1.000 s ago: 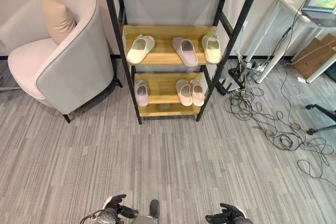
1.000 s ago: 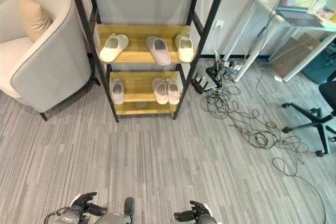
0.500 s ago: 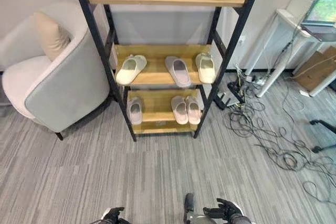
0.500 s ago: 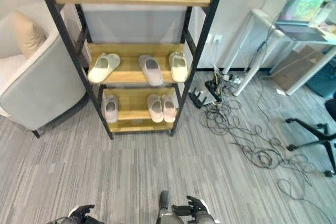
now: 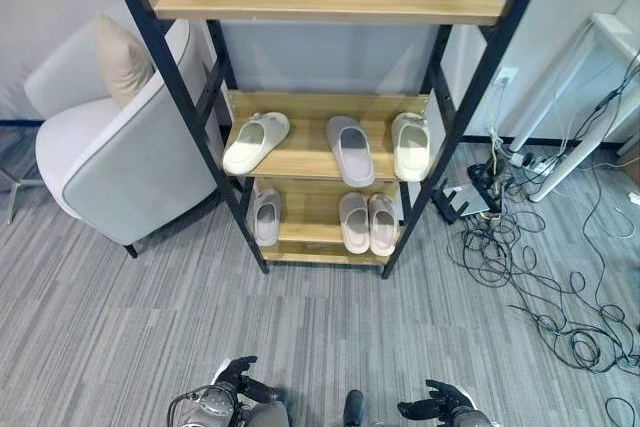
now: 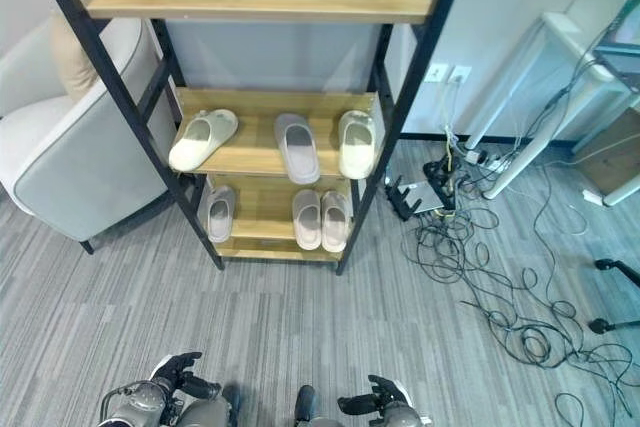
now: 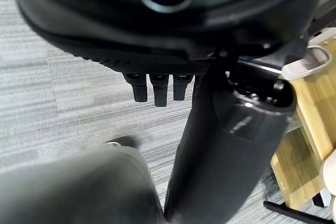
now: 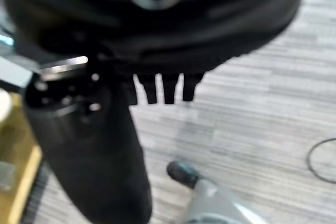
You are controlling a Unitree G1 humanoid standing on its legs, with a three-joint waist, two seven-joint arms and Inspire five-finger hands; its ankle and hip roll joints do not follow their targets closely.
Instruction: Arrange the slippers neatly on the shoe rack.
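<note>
Shoe rack dead ahead against the wall, black frame, wooden shelves. On the middle shelf, three slippers: a cream slipper at the left end, angled with its toe swung outward, a grey slipper in the middle and a pale slipper at the right end, just beside the right post. There is bare wood between the cream one and the grey one. Down on the bottom shelf, a single slipper sits at the left and a pair of slippers side by side at the right, with a gap between them.

Both hands are low at the near edge, well apart from the rack: left hand and right hand, fingers loosely spread, holding nothing. Open grey floor lies between them and the rack.

To the left, an armchair stands just beside the rack's left post. To the right, a tangle of cables spreads over the floor by a white table leg.

Against half a second ago, the whole picture has shifted, so the camera moved; every slipper lies as before, and the hands stay empty.
</note>
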